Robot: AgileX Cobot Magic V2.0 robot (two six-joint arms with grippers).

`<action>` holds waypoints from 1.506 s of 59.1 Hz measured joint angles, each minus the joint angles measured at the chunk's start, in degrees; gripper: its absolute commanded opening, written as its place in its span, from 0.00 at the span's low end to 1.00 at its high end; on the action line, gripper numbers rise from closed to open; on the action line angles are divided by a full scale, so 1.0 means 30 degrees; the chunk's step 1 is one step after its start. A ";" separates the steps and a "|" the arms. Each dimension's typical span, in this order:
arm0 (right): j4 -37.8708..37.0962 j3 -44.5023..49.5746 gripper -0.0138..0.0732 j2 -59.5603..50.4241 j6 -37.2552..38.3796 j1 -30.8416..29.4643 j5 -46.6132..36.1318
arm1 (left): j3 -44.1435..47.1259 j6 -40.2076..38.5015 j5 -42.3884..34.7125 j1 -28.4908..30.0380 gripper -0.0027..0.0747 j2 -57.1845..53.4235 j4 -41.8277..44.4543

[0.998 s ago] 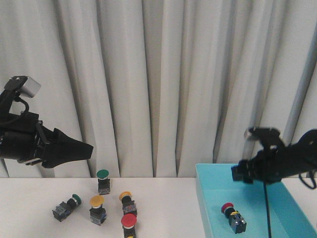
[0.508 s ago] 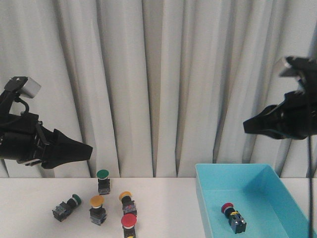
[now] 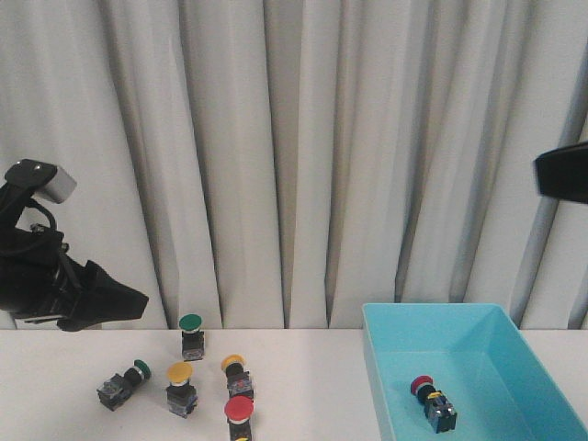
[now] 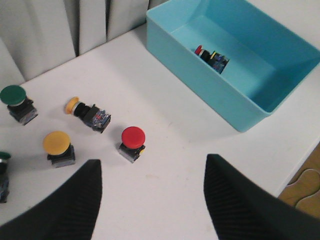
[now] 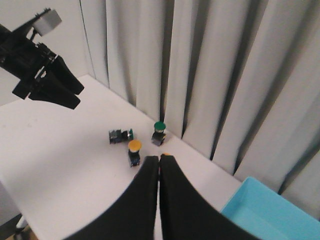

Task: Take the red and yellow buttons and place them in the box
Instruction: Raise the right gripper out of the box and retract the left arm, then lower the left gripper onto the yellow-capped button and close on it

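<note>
On the table lie a red button [image 3: 239, 411] [image 4: 133, 142], an upright yellow button [image 3: 180, 387] [image 4: 58, 147] [image 5: 134, 150] and a yellow button on its side [image 3: 236, 374] [image 4: 88, 110]. Another red button [image 3: 432, 401] [image 4: 212, 56] lies inside the turquoise box [image 3: 386, 390] [image 4: 200, 77] [image 5: 272, 212]. My left gripper [image 3: 124, 306] [image 4: 152, 161] is open and empty, hovering high above the table at the left of the front view. My right gripper [image 5: 159, 158] is shut and empty, high at the right edge of the front view [image 3: 562, 173].
Two green-capped buttons stay on the table: one upright [image 3: 191, 334] [image 4: 16, 101] [image 5: 159, 132] at the back, one on its side [image 3: 124, 385] [image 5: 120, 135] at the left. A grey curtain [image 3: 303, 156] hangs behind the table. The table's edge shows in the left wrist view [image 4: 300, 170].
My right gripper has risen from over the box, up and to the right, almost out of the front view. My left gripper has dropped slightly and drawn back left.
</note>
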 measured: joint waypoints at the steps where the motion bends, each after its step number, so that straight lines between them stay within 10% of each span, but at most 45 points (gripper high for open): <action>1: 0.0000 0.0213 0.15 -0.0427 -0.0048 0.0000 -0.0185 | 0.0000 -0.0146 -0.0047 0.0000 0.54 0.0000 0.0232; 38: -0.2602 1.6443 0.15 -1.0076 0.0089 0.0000 -0.5759 | -0.0407 -0.3235 -0.1161 0.0000 0.57 0.0018 0.2175; 66: -0.3709 1.7690 0.15 -1.1098 0.0152 0.0000 -0.6965 | -0.8801 -0.8333 0.1668 0.0000 0.57 0.2874 0.6748; 89: -0.3811 1.7690 0.15 -1.1098 0.0152 0.0000 -0.6965 | -0.9183 -0.8598 0.2776 0.0000 0.57 0.4652 0.4610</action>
